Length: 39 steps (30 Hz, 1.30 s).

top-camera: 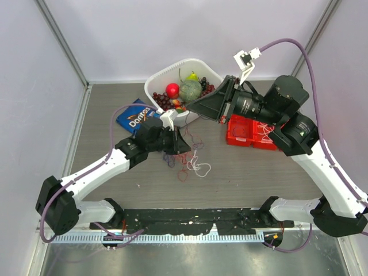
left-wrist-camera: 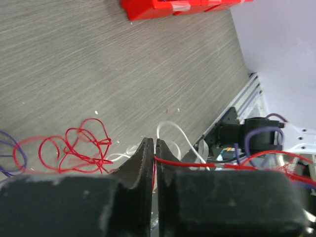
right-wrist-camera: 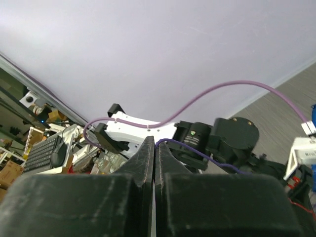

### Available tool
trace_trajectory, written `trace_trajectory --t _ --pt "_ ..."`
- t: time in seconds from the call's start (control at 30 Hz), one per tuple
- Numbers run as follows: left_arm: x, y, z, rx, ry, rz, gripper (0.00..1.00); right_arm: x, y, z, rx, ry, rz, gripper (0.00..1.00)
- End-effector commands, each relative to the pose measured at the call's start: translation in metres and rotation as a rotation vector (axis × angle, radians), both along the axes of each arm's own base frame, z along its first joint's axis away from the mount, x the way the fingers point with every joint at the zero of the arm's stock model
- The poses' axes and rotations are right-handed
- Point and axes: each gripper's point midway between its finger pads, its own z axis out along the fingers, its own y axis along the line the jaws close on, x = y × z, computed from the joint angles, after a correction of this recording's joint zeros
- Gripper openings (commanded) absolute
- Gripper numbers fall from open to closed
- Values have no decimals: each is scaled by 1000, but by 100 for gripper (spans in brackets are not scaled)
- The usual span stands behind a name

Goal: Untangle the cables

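Observation:
The cables lie in a loose bunch on the table in the top view: a white one (top-camera: 200, 168), a red one (top-camera: 183, 173) and a purple-blue one (top-camera: 170, 160). My left gripper (top-camera: 183, 144) is well above the bunch. In the left wrist view it (left-wrist-camera: 155, 148) is shut on a red cable (left-wrist-camera: 187, 161). Red loops (left-wrist-camera: 74, 148) and a white cable (left-wrist-camera: 174, 129) lie on the table beyond it. My right gripper (top-camera: 191, 105) is raised near the basket. In the right wrist view it (right-wrist-camera: 154, 144) is shut on a thin purple-blue cable (right-wrist-camera: 207, 156) that runs off to the right.
A white basket (top-camera: 152, 86) of fruit stands at the back. A blue chip bag (top-camera: 133, 117) lies to the left of the cables. A red box (top-camera: 244, 131) sits to the right under the right arm and also shows in the left wrist view (left-wrist-camera: 163, 9).

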Motion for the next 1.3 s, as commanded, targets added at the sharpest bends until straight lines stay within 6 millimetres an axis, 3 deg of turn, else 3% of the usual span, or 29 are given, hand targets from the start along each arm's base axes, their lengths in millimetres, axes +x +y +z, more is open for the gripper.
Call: trace_trajectory --t 0.0,0.17,0.33,0.43,0.6,0.73,0.77,0.8,0.83,0.87,0.93,1.1,1.27 --pt "8 -5 -7 -11 3 30 0 -18 -11 53 119 -99 27 1" --pt "-10 10 -72 58 177 87 0 -11 -24 87 181 -161 -67 1" --pt "-34 29 -129 82 319 152 0 -21 -45 141 291 -265 -125 1" --pt "-37 35 -137 100 326 168 0 -29 -56 165 351 -309 -137 1" --pt "-34 39 -137 151 293 162 0 -29 -70 175 375 -350 -208 1" --pt "-33 35 -126 154 298 139 0 4 -82 148 278 -295 -397 1" --pt "-33 34 -122 148 296 135 0 24 -86 128 220 -240 -493 1" --pt "-32 33 -116 140 290 133 0 28 -95 121 195 -230 -544 1" --pt "-32 33 -110 134 284 133 0 50 -105 98 128 -165 -664 1" --pt "-31 32 -104 130 279 134 0 56 -112 87 92 -145 -716 1" --pt "-30 32 -91 122 270 133 0 82 -140 53 -24 -74 -930 1" --pt "-33 29 -64 104 272 116 0 109 -152 -10 -282 -46 -1065 1" --pt "-32 27 -35 61 239 113 0 138 -172 -58 -446 18 -1175 1"
